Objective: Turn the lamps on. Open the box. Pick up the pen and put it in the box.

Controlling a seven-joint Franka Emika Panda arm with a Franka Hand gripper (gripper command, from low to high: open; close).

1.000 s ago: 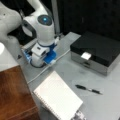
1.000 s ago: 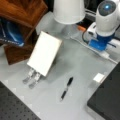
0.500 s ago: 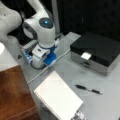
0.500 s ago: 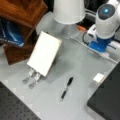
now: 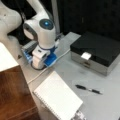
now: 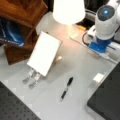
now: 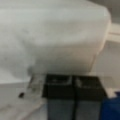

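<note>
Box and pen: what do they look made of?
The box: lid matte black, maybe plastic or coated board; sides grey with a dull metal-like sheen; small white latch looks plastic. Lid is shut.
The pen: black, slightly glossy barrel with a paler tip, probably plastic; it lies loose on the table.
The pincer is down by the blue block, fingers together.

The box point(image 5: 96, 51) is a wide, flat rectangular case with a black lid and grey sides. Its lid is down and closed, with a small white latch point(image 5: 85, 55) at the middle of the front edge. In a front view it stands at the right side of the grey table; in a front view only its dark corner point(image 6: 107, 101) shows at the bottom right.

The pen point(image 5: 88, 89) is slim and black with a paler tip. It lies flat on the table, apart from the box, in front of the latch side. In a front view the pen point(image 6: 66, 88) lies slanted, just left of the box corner.
</note>
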